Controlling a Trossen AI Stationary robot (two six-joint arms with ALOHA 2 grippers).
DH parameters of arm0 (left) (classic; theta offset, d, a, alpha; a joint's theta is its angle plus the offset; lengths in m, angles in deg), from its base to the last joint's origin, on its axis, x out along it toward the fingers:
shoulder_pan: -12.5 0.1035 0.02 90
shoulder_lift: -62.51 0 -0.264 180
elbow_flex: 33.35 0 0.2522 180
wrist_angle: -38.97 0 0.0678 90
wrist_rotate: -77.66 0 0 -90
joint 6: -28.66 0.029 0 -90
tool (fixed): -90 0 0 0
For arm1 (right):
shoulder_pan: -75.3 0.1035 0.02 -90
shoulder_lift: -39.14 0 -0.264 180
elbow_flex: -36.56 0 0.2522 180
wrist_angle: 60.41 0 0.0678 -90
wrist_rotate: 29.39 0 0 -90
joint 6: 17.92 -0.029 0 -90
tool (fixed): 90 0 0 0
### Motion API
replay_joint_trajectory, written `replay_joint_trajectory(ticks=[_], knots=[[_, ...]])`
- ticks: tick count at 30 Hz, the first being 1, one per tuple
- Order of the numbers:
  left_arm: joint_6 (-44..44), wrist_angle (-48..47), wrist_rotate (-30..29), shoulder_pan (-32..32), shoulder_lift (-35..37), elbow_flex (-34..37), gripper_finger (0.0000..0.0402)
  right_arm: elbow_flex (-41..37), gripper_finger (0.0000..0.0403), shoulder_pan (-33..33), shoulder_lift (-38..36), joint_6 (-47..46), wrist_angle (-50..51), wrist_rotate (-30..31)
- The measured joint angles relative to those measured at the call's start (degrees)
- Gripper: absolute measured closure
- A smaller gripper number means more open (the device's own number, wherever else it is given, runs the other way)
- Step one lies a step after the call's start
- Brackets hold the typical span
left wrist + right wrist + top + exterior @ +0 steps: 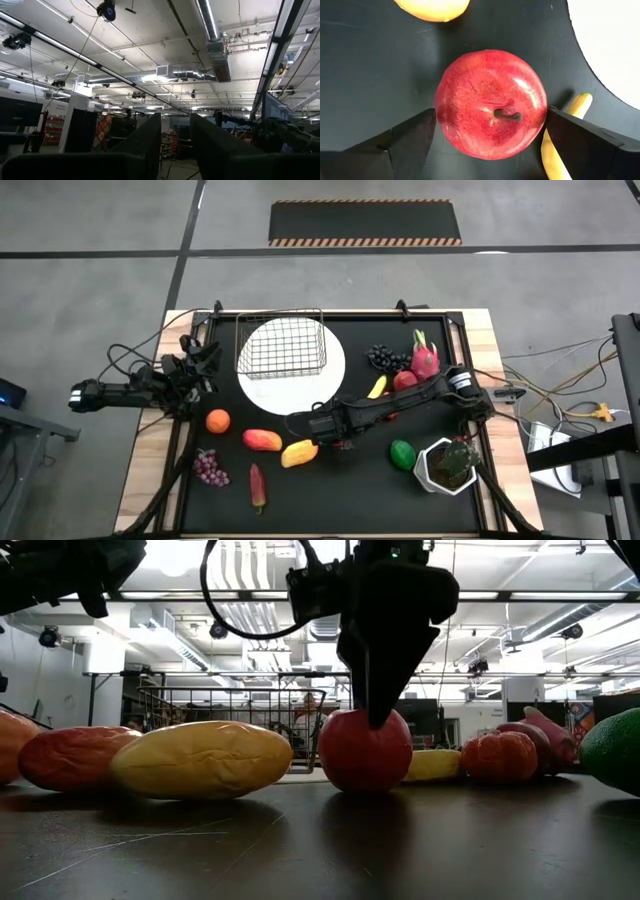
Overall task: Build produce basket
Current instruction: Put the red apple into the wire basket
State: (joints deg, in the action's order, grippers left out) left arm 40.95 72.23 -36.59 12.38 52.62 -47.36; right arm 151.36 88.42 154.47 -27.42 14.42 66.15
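A red apple [490,117] sits on the black mat, stem up, between a yellow mango-like fruit [200,760] and a banana [560,140]. My right gripper [491,110] hangs open straight above the apple, pointing down. One finger stands close on each side of it, with no touch showing. The wire basket [282,345] rests on a white plate [300,385] at the far middle. My left gripper [205,358] waits at the table's left edge, pointing up into the room, with a narrow gap between its fingers [145,145] and nothing in it.
Loose produce lies around: an orange [218,420], a red-orange mango [262,440], purple grapes [209,468] and a chilli [257,486] near left; a lime [402,453], a dragon fruit [425,360], dark grapes [385,358] and another apple [404,380] to the right. A potted plant [447,465] stands near right.
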Motion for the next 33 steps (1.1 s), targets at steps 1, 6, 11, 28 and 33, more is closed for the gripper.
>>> replay_joint_trajectory(ticks=[1, 6, 11, 28, 33], knots=[[0.0, 0.0, 0.0, 0.0, 0.0, 0.0, 0.0316, 0.0, 0.0052, 0.0, 0.0, -0.1, 0.0, 0.0], [0.0, 0.0, 0.0, 0.0, 0.0, 0.0, 0.0316, 0.0, 0.0105, 0.0, 0.0, -0.1, 0.0, 0.1], [0.0, 0.0, 0.0, 0.0, 0.0, 0.0, 0.0316, 0.1, 0.0165, 0.0, -0.3, 0.1, -0.1, 0.2], [0.0, -0.1, 0.0, 0.0, 0.0, 0.0, 0.0316, 0.0, 0.014, 0.0, -0.8, -0.8, -0.2, -2.6], [0.0, -0.1, 0.0, 0.0, 0.0, 0.0, 0.0316, -0.1, 0.0089, 0.0, -2.1, -1.5, -0.1, -2.6]])
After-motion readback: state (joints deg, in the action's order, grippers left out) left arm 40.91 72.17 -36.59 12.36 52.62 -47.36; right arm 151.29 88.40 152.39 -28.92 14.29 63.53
